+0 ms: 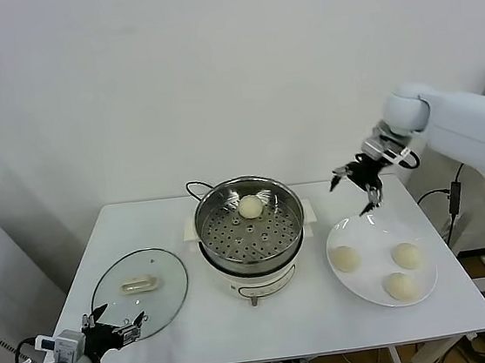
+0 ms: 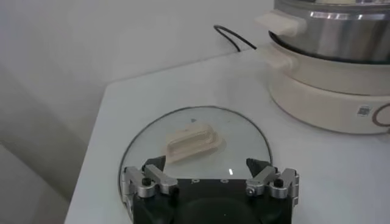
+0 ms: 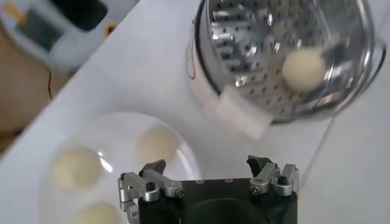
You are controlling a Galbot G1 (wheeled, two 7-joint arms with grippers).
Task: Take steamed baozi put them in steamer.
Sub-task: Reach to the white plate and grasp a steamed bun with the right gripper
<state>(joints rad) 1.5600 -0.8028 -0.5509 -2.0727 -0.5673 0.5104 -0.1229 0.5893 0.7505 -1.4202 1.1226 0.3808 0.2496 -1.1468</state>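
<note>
In the head view, the steamer [image 1: 249,224] is seen at the centre of the white desk [image 1: 198,331], with one baozi [image 1: 250,206] lying on its perforated floor toward the rear. Three more baozi [image 1: 345,258] rest on the white plate [image 1: 373,289] at the right of the frame, well apart from each other. The right tool [image 1: 356,183] hangs above the plate's far edge, jaws spread wide and nothing held. The left tool [image 1: 115,328] is parked at the lower left, jaws wide and empty, just over the near rim of the glass lid [image 1: 140,294]. In the left wrist view, the lid's cream handle [image 2: 192,142] lies beyond the spread fingers [image 2: 151,181], and the steamer's white base [image 2: 332,91] fills the upper right. In the right wrist view, the open fingers [image 3: 146,182] frame the plate's buns at lower left, the steamer at upper right. The buns are judged light, soft and easily dented; a gentle hold across the widest part of the sides is suggested, from above.
</note>
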